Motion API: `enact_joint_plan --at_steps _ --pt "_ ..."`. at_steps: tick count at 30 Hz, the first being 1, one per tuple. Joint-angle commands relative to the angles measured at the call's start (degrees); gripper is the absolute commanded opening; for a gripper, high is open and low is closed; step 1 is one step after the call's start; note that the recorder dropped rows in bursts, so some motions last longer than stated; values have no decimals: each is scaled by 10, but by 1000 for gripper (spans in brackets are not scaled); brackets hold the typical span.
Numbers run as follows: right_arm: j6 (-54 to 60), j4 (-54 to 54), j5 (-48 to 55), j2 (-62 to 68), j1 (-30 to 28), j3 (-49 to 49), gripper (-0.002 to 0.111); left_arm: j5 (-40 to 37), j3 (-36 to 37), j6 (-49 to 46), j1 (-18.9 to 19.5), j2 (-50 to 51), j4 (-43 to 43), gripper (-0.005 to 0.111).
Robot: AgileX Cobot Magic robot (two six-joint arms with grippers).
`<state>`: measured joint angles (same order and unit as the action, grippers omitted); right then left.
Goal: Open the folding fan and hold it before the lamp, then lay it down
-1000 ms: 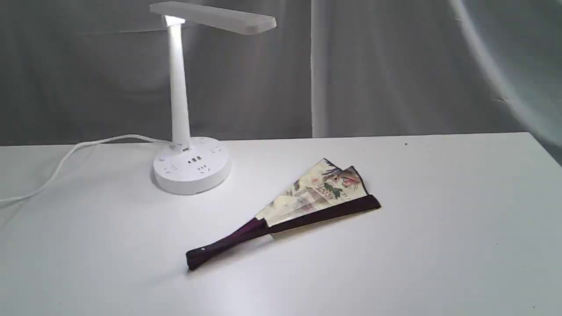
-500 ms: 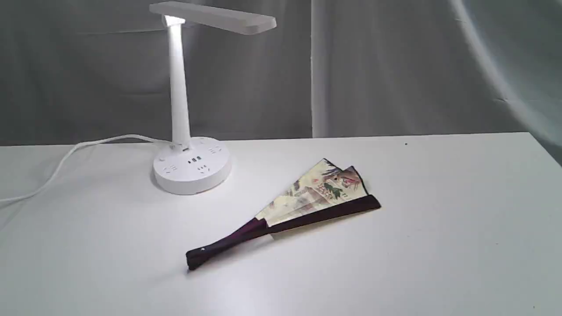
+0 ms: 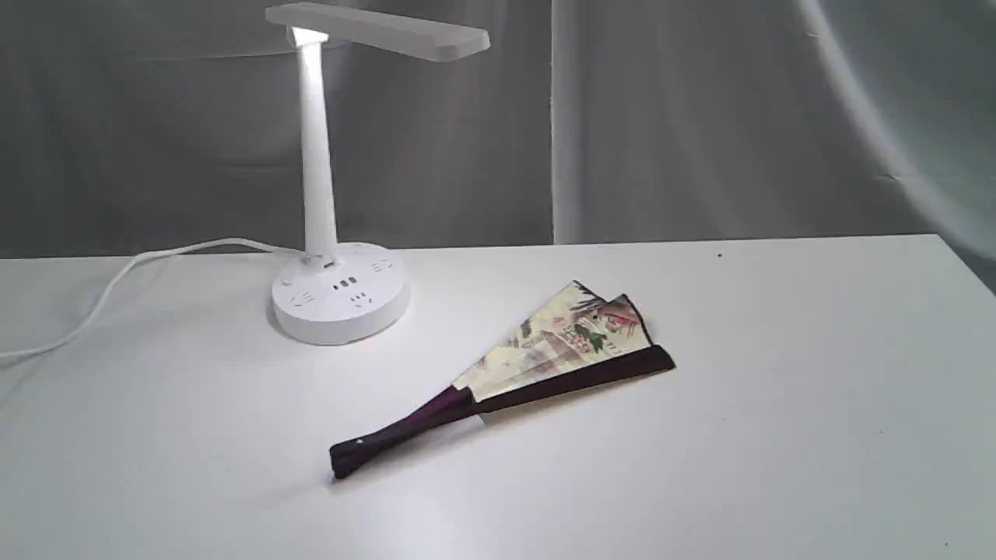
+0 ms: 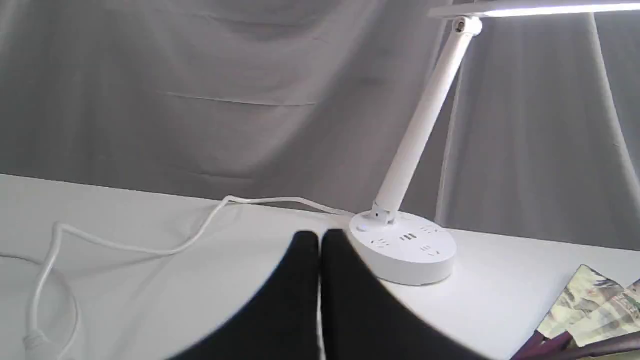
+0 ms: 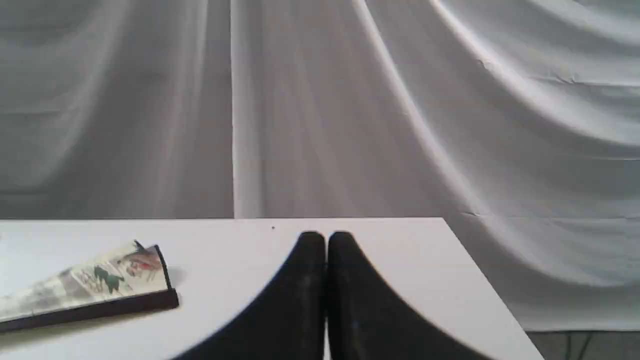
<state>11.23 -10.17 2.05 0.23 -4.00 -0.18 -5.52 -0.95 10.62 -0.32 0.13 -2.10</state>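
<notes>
The folding fan (image 3: 537, 365) lies flat near the table's middle, only slightly spread, its dark ribs pointing front-left and its painted leaf back-right. The white lamp (image 3: 319, 194) stands lit behind it to the left, on a round base (image 3: 340, 302). Neither arm shows in the exterior view. In the left wrist view, my left gripper (image 4: 320, 239) is shut and empty, with the lamp (image 4: 415, 135) just beyond it and the fan (image 4: 590, 310) off to one side. In the right wrist view, my right gripper (image 5: 326, 240) is shut and empty, apart from the fan (image 5: 95, 290).
A white cord (image 3: 117, 284) runs from the lamp base across the table to the left edge. The white table (image 3: 778, 435) ends at the right (image 5: 480, 270), with grey draped cloth (image 3: 700, 117) behind.
</notes>
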Motion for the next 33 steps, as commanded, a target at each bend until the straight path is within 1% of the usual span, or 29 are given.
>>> enact_joint_plan --at_steps 1,4,9,13,18,21,26,30,33 --pt "-1 -33 -29 -2 0 2 0 -15 -29 9 -3 -1 2 0" --pt "-3 -40 7 -2 0 -8 0 -48 -65 9 -3 -1 2 0" --pt "6 -40 65 -2 0 -81 0 -87 -107 15 -3 -1 4 0" --pt "6 -40 112 -2 0 -127 0 -106 -131 15 -3 -1 21 0" --pt "6 -33 198 -2 0 -184 0 -187 -185 13 -3 -1 21 0" --pt "6 -23 235 -2 0 -205 0 -213 -213 13 -3 -1 26 0" --pt "3 -34 269 -2 0 -212 0 -292 -258 13 -3 -1 28 0" --pt "-6 -95 269 -2 0 -212 0 -295 -260 13 -3 -1 28 0" --pt "-1 -98 268 -2 0 -212 0 -295 -260 13 -3 -1 28 0"
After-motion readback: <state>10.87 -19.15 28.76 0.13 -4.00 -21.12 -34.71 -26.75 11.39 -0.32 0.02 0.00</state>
